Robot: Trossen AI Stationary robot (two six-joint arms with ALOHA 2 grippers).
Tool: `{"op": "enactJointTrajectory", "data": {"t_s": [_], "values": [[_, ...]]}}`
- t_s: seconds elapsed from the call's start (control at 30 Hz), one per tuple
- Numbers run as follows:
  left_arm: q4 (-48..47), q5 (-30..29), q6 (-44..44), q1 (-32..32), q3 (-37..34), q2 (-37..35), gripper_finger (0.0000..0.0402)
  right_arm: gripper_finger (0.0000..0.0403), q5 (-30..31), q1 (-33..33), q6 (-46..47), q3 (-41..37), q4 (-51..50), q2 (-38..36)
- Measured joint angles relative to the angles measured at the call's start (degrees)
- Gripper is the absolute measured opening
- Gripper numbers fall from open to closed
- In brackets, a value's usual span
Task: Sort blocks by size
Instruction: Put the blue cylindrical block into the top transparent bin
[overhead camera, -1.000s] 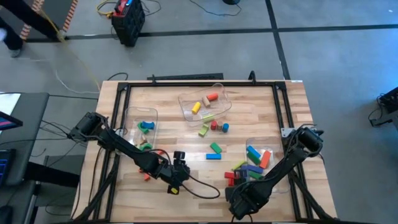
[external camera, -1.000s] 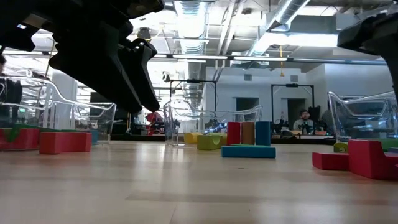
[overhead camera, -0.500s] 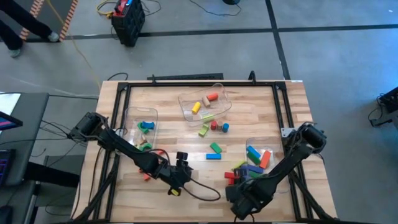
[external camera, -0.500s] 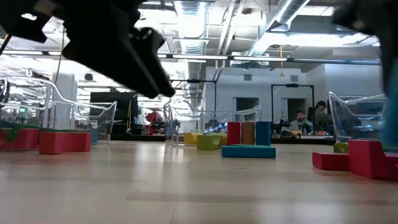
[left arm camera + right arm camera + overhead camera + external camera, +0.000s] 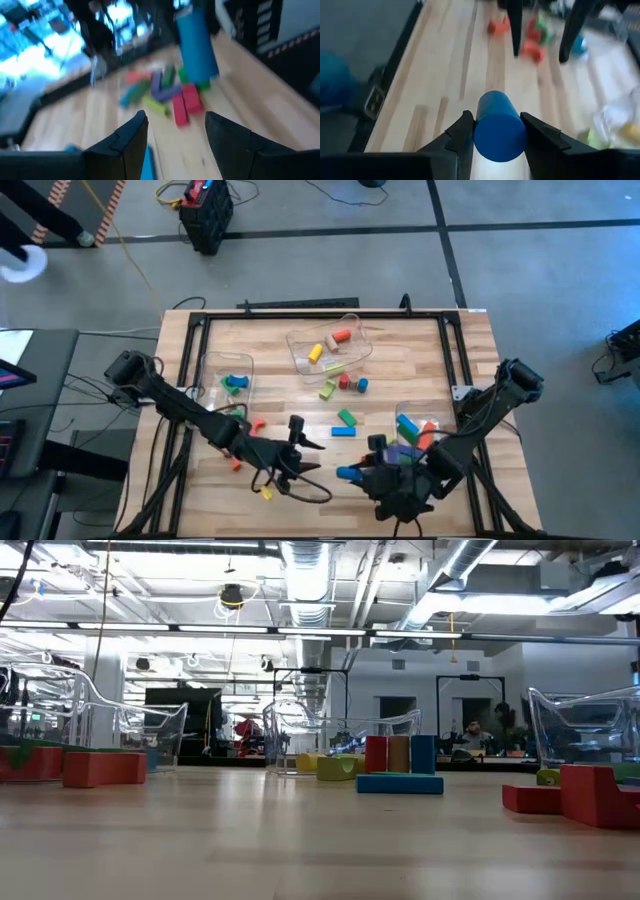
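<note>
A blue cylinder (image 5: 500, 124) sits clamped lengthwise between the fingers of my right hand (image 5: 352, 473), lifted off the desk near its front edge. Other blocks lie scattered: a red arch (image 5: 586, 797) and mixed bars heaped at the right, a blue bar (image 5: 342, 432) and a green one (image 5: 347, 417) flat at mid-desk. Farther back, three short cylinders, red (image 5: 376, 754), brown and blue, stand upright side by side, with a yellow-green block (image 5: 104, 768) lying flat on the left.
</note>
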Motion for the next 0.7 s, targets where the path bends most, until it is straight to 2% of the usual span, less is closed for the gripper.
{"op": "enactJointTrajectory", "data": {"t_s": [0.13,0.23,0.5,0.7], "values": [[1.9,3.2,1.2,0.9,0.0,-2.2,0.0193,0.0168,2.0,-1.1,-6.9,0.0,3.2,-0.7],[0.6,5.9,-2.0,2.2,0.0,-3.5,0.0193,0.0169,4.0,-1.5,-10.1,0.0,2.3,-0.7],[-2.5,24.0,-14.7,8.5,0.0,-4.8,0.0193,0.0166,4.6,-2.6,-20.7,0.0,4.4,-0.3],[-1.2,31.8,-20.0,11.8,0.0,-4.9,0.0193,0.0166,4.1,-5.0,-26.7,0.0,6.7,0.4]]}}
